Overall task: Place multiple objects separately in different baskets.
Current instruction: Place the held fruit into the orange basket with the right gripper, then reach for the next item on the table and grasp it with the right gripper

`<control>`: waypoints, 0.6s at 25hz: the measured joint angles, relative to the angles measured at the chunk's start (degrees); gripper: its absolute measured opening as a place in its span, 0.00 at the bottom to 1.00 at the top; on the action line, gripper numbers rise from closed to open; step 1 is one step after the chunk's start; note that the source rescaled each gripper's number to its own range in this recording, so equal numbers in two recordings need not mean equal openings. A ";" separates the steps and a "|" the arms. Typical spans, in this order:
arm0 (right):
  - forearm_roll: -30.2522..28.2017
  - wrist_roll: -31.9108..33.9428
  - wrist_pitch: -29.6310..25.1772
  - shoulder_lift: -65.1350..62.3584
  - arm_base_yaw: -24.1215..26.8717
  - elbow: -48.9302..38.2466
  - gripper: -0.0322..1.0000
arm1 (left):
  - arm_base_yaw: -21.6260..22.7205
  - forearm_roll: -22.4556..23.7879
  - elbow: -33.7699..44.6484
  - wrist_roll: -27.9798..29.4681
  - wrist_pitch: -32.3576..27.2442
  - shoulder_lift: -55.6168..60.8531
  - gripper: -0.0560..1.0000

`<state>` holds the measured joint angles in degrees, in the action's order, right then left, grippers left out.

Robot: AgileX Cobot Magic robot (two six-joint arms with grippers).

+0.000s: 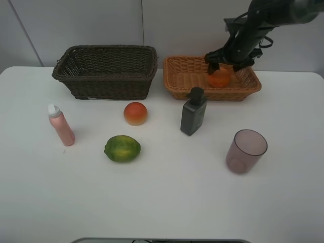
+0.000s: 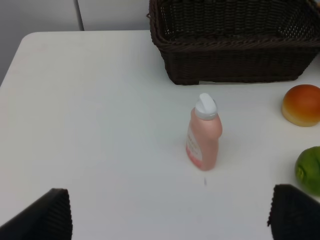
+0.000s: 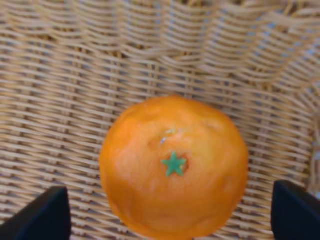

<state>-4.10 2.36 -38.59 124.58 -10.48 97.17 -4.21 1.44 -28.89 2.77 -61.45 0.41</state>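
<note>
The orange mandarin (image 1: 220, 78) lies in the light tan basket (image 1: 177, 83). My right gripper (image 1: 223, 68) hangs over it, open, with its fingers on either side. The right wrist view shows the mandarin (image 3: 175, 167) resting on the basket's weave (image 3: 75, 100), with the gripper (image 3: 170, 212) spread wide and not touching it. On the table stand a pink white-capped bottle (image 1: 61, 125), a red-orange fruit (image 1: 135, 113), a green fruit (image 1: 122, 148), a dark grey pump bottle (image 1: 193, 112) and a purple cup (image 1: 246, 151). My left gripper (image 2: 170, 220) is open and empty, short of the pink bottle (image 2: 204, 135).
The dark brown basket (image 1: 106, 81) stands at the back left and holds nothing that I can see. It also shows in the left wrist view (image 2: 235, 65), with the red-orange fruit (image 2: 301, 105) and green fruit (image 2: 309, 169) nearby. The left arm is out of the exterior view.
</note>
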 joint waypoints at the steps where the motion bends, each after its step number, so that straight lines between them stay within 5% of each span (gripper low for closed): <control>1: 0.00 0.00 -0.37 -0.65 0.00 0.00 1.00 | 0.00 0.00 0.00 0.00 0.00 0.00 1.00; 15: -0.19 0.00 -12.91 -10.25 -5.76 0.27 1.00 | 0.00 0.00 0.00 0.00 0.00 0.00 1.00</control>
<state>-4.29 2.36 -51.50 114.34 -16.24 97.44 -4.21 1.44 -28.89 2.77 -61.45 0.41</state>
